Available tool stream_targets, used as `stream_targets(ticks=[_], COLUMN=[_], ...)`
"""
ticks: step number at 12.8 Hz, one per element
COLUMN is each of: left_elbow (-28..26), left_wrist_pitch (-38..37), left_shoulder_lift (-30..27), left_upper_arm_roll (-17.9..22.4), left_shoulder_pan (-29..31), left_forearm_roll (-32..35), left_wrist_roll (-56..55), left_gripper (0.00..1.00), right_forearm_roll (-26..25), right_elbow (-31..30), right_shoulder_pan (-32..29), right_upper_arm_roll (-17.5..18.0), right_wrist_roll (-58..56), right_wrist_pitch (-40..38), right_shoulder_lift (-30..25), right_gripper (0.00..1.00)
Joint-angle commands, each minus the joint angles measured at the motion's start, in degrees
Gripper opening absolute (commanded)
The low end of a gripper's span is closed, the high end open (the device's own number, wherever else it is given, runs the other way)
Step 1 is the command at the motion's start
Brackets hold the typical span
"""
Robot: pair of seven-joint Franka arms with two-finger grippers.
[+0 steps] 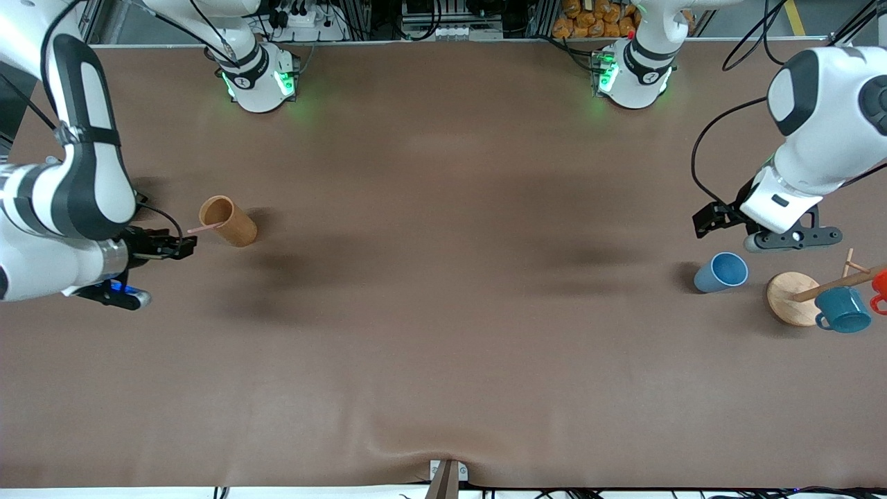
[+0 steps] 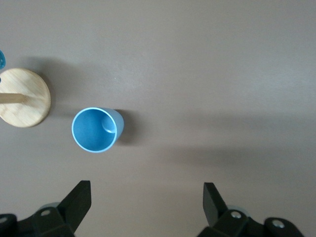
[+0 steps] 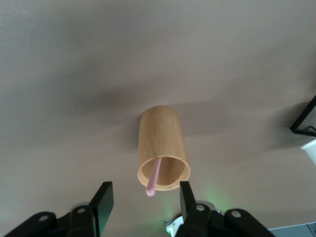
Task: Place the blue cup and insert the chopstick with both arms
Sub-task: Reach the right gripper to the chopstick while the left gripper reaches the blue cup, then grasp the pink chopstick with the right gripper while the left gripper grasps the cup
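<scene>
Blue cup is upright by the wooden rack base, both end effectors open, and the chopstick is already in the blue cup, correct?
Not quite. The chopstick stands in the brown cup, as the right wrist view shows; the blue cup holds nothing. The rest is right.
</scene>
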Motion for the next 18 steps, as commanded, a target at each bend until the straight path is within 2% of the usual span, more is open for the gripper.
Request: stream_targets(ticks=[1, 3, 7, 11, 14, 15, 16, 18], left_elbow=[-0.5, -0.7, -1.3, -1.3, -1.4, -1.4, -1.5, -1.7], left_wrist_pitch=[3.2, 4.4, 10.1, 15.8, 15.9, 15.9, 15.8, 15.8], left_shoulder_lift=[1.8, 3.0, 7.6, 12.9, 14.7, 15.3, 15.8, 16.7], left_upper_arm_roll=[-0.4, -0.3, -0.2, -0.2, -0.2, -0.2, -0.1, 0.1], left_shoulder_pan=[0.1, 0.3, 1.9, 3.6, 4.3, 4.7, 5.1, 6.1], left_forearm_roll=[2.0, 2.0, 2.2, 4.3, 4.3, 4.3, 4.3, 4.3], left_wrist_roll=[-1.1, -1.1, -1.0, -0.9, -0.8, -0.8, -0.7, -0.7], left_gripper=[1.0, 1.0, 1.0, 1.0, 1.0, 1.0, 0.98, 0.95], right_forearm_roll=[1.1, 1.0, 0.9, 0.3, 0.4, 0.3, 0.3, 0.4], right_elbow=[1.9, 1.9, 1.6, 1.7, 1.7, 1.7, 1.7, 1.7], right_shoulder_pan=[0.4, 0.8, 0.7, 0.2, 0.1, 0.1, 0.1, 0.0], right_upper_arm_roll=[0.0, 0.0, -0.1, -0.1, -0.1, -0.1, -0.1, -0.1], right_wrist_roll=[1.2, 1.2, 1.4, 0.7, 0.6, 0.5, 0.5, 0.5], right_wrist_pitch=[-1.6, -2.9, -5.7, -6.0, -5.9, -5.9, -5.9, -6.0], right_shoulder_lift=[2.5, 2.6, 2.5, 2.8, 2.8, 2.8, 2.8, 2.7], right_gripper=[0.42, 0.35, 0.31, 0.2, 0.16, 0.12, 0.06, 0.05])
